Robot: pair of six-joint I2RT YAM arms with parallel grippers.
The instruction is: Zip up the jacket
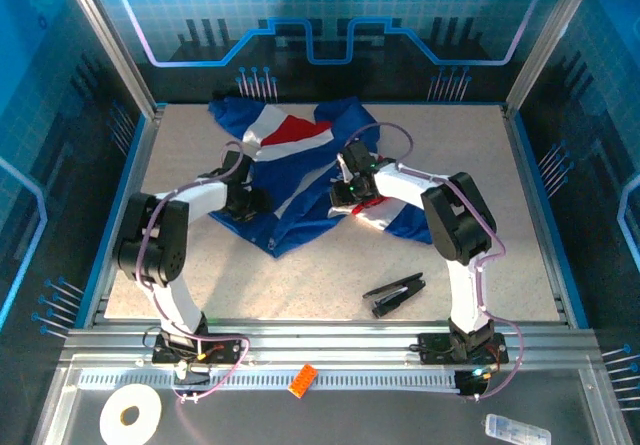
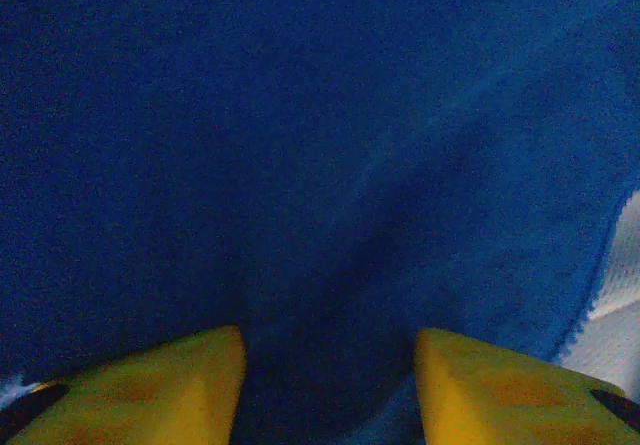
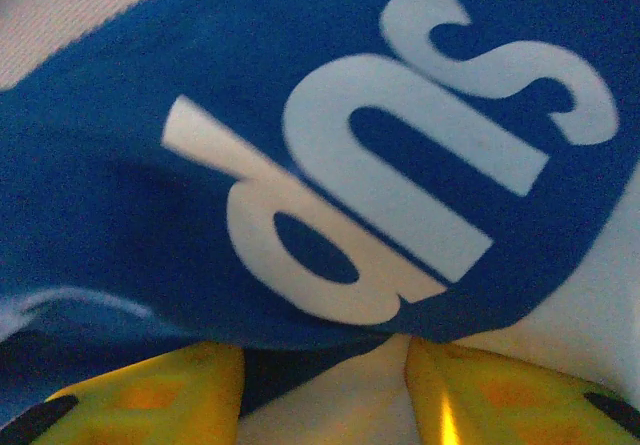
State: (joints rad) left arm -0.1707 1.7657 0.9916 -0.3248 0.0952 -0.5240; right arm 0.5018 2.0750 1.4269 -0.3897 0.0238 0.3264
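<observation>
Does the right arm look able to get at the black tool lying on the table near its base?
Probably yes. The black tool lies on bare table ahead of the right arm's base, nothing covering it; the right hand, at the jacket, would have to fold back.

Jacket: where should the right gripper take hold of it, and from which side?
Probably the loose edge of the jacket below its white lettering, just ahead of the right gripper. It lifts off the layer beneath, so a low approach from the near side could straddle it.
</observation>
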